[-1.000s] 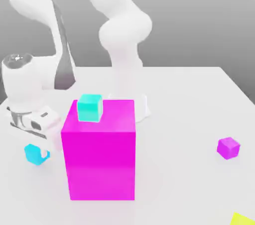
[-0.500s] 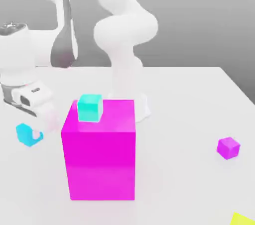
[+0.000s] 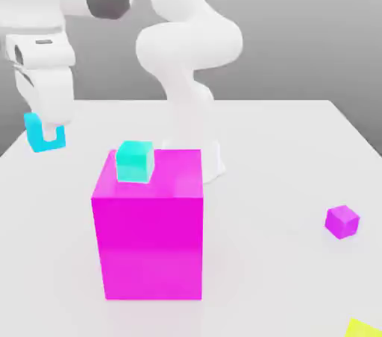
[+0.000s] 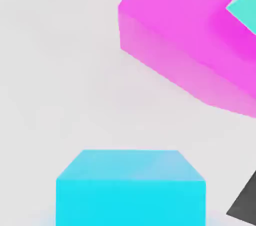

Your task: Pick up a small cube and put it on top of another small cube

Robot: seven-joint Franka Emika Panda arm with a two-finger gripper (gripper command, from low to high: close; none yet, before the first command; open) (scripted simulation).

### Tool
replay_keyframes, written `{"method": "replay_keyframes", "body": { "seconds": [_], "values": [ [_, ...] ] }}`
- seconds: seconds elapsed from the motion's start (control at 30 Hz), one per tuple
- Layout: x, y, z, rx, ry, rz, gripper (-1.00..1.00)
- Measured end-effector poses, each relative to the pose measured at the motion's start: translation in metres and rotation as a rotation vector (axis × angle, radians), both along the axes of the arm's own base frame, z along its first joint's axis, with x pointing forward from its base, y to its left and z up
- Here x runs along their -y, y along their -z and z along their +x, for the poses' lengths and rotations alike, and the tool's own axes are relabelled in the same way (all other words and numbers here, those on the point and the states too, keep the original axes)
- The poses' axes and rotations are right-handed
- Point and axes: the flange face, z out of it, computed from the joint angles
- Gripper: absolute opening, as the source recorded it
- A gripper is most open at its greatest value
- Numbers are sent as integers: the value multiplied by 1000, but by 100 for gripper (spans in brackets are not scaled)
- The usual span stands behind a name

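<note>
- Cyan marks your piece: the small sky-blue cube (image 3: 34,134) is pinched in the jaws of the gripper (image 3: 48,133), which are closed on its sides.
- Over the last second you have raised it. It sat lower in the exterior view, beside the big magenta block (image 3: 149,242); now it hangs higher, past that block's left edge as the exterior view has it.
- Its tilt has changed too. The cube looked tipped a moment ago and now shows a more level, squarer outline, which should help you set it down flat.
- In the hand view, the sky-blue cube (image 4: 131,202) presents a broad face and a level edge, so the grip looks steady to you.
- Nothing else has shifted. The small turquoise cube (image 3: 135,162) rests on top of the magenta block, close to its left edge in the exterior view, and the small purple cube (image 3: 342,222) sits apart toward the right edge of the table (image 3: 261,179).
- For the task, that means you seem to have the pick done and the stacking ahead. You can't yet tell which small cube is the base.
- If it is the turquoise one, you would want more height first, then a slow approach; a low pass could knock it off the block.
</note>
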Motion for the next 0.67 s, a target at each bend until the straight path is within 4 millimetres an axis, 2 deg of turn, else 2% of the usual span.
{"method": "replay_keyframes", "body": {
  "seconds": [0.2, 0.37, 0.43, 0.53, 0.57, 0.67],
  "values": [
    [-51, -34, 12, -10, 114, 18, -100],
    [-100, -50, 21, -36, 199, 40, -100],
    [-113, -40, 24, -44, 218, 44, -100],
    [-117, -2, 25, -47, 224, 46, -100],
    [-117, 8, 25, -47, 225, 46, 100],
    [-117, 8, 25, -47, 225, 46, 100]
  ]
}}
